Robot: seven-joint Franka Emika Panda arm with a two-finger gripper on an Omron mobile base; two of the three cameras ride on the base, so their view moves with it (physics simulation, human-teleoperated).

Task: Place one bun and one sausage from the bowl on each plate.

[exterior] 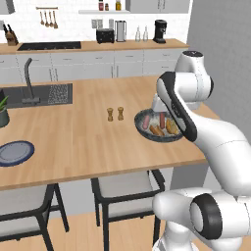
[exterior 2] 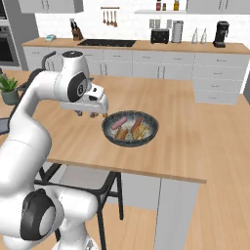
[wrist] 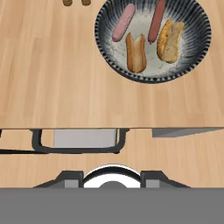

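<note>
The dark grey bowl point(exterior: 142, 128) point(exterior 2: 110, 132) point(wrist: 197, 48) stands near the front right of the wooden island. In it lie a pink sausage point(wrist: 123, 22), a reddish-brown sausage point(wrist: 156, 22) and two buns point(wrist: 136, 52) point(wrist: 170, 41), side by side. My gripper point(exterior 2: 90, 111) hovers just left of the bowl and above the counter, looking straight down. Its fingers are open and apart, and nothing shows in it. One blue-grey plate point(exterior: 14, 152) lies far to the left near the island's front edge.
Two small brown shakers point(exterior: 115, 114) point(wrist: 75, 2) stand left of the bowl. A sink point(exterior: 44, 95) and a potted plant point(exterior: 2, 115) are at the island's far left. Chairs point(exterior: 122, 191) point(wrist: 78, 140) sit under the front edge point(wrist: 109, 127).
</note>
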